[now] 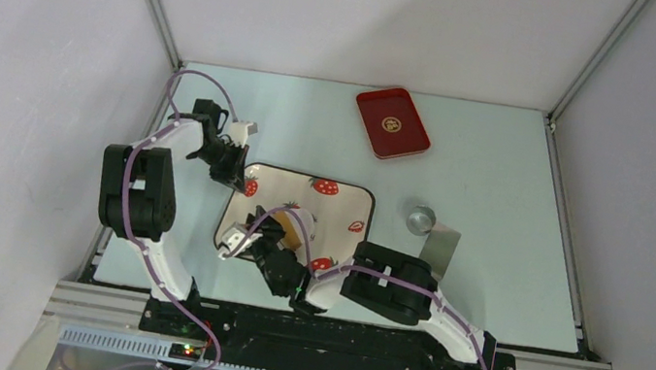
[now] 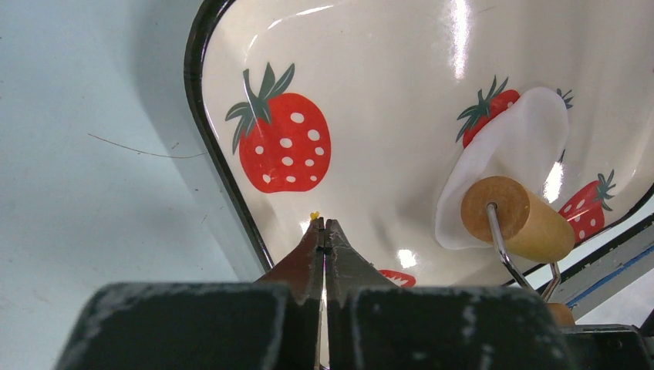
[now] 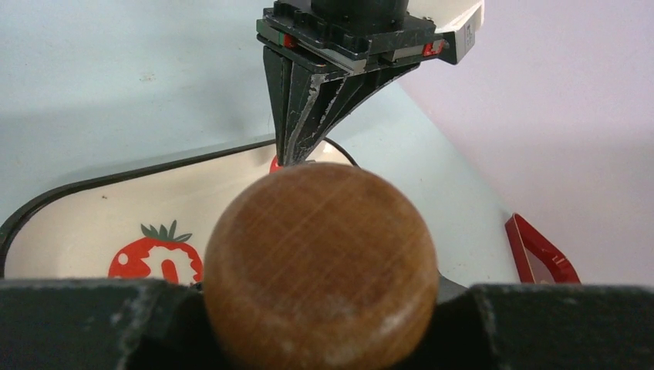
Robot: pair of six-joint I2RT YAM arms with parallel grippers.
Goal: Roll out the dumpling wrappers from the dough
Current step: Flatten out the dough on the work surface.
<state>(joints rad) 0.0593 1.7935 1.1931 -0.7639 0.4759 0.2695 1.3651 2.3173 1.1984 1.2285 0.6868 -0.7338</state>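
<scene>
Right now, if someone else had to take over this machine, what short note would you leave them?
Tools: left tool shut, empty, tips at the edge of the strawberry tray; right tool shut on the wooden handle of the roller.
Things: the roller rests on one white wrapper lying on the tray.
Done: that wrapper looks rolled thin, oval.
Left: perhaps more passes to round it; no other dough shows.

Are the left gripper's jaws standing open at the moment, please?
No, the left gripper has its fingertips pressed together with no gap, at the strawberry tray.
</scene>
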